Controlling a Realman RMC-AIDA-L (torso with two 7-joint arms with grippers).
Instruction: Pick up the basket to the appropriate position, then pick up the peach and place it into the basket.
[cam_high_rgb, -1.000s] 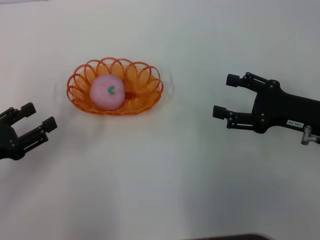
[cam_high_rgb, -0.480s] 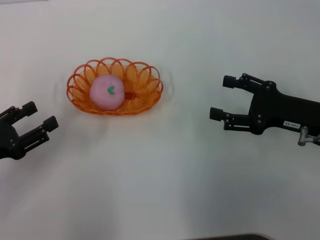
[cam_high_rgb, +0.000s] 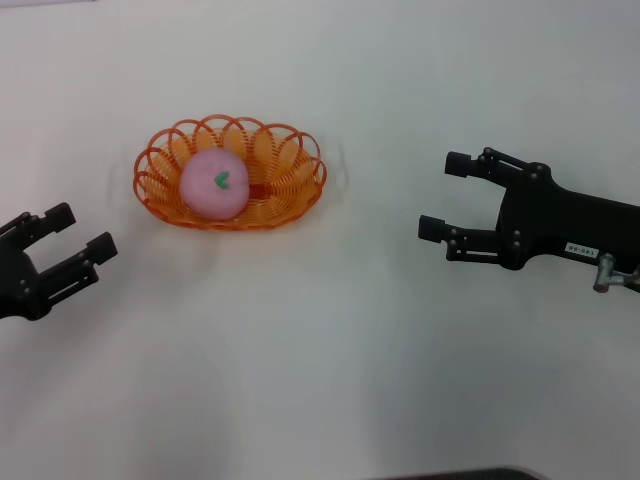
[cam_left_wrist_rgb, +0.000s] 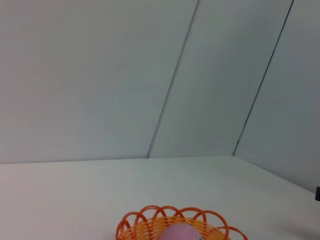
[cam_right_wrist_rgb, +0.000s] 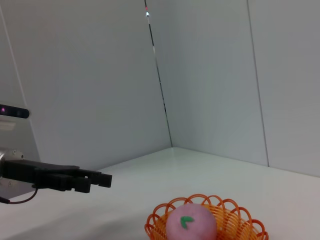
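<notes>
The orange wire basket (cam_high_rgb: 291, 188) stands on the white table, left of centre in the head view. Inside it rests the pink peach (cam_high_rgb: 214, 184), its green leaf mark facing up. My left gripper (cam_high_rgb: 80, 232) hovers open near the left edge, well clear of the basket. Off to the right, my right gripper (cam_high_rgb: 444, 195) is open and empty, pointing toward the basket with a wide gap of table between. The right wrist view shows the basket (cam_right_wrist_rgb: 240, 223) holding the peach (cam_right_wrist_rgb: 191, 223), with the left gripper (cam_right_wrist_rgb: 100, 180) beyond. The left wrist view catches the basket rim (cam_left_wrist_rgb: 150, 217) and the peach top (cam_left_wrist_rgb: 178, 233).
The white table (cam_high_rgb: 330, 350) spreads around the basket. Pale wall panels rise behind it in both wrist views. A dark edge (cam_high_rgb: 470, 473) shows at the bottom of the head view.
My right gripper has edged a little to the left, toward the basket. The left gripper, basket and peach have stayed put.
</notes>
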